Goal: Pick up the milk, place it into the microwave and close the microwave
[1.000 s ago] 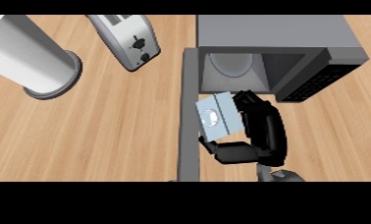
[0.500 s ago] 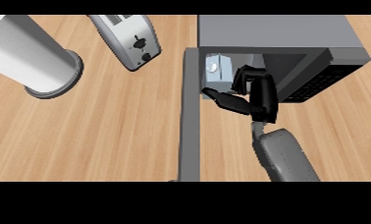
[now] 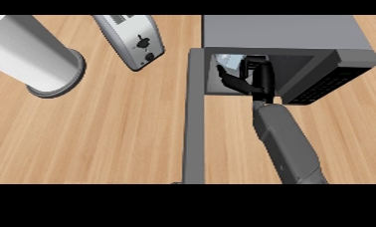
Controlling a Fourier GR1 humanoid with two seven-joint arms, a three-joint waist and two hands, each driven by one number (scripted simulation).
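We see the right hand (image 3: 252, 76) reaching into the open microwave (image 3: 283, 34), its fingers and thumb curled round the milk carton (image 3: 229, 61), which sits just inside the opening at its left side, mostly hidden by the hand. The microwave door (image 3: 195, 116) stands wide open, running down the wooden counter (image 3: 110, 131) as a long grey bar to the left of the grey forearm (image 3: 288, 144). Well apart on the left we find a toaster (image 3: 132, 39) and a grey cylinder (image 3: 37, 59) standing on the counter.
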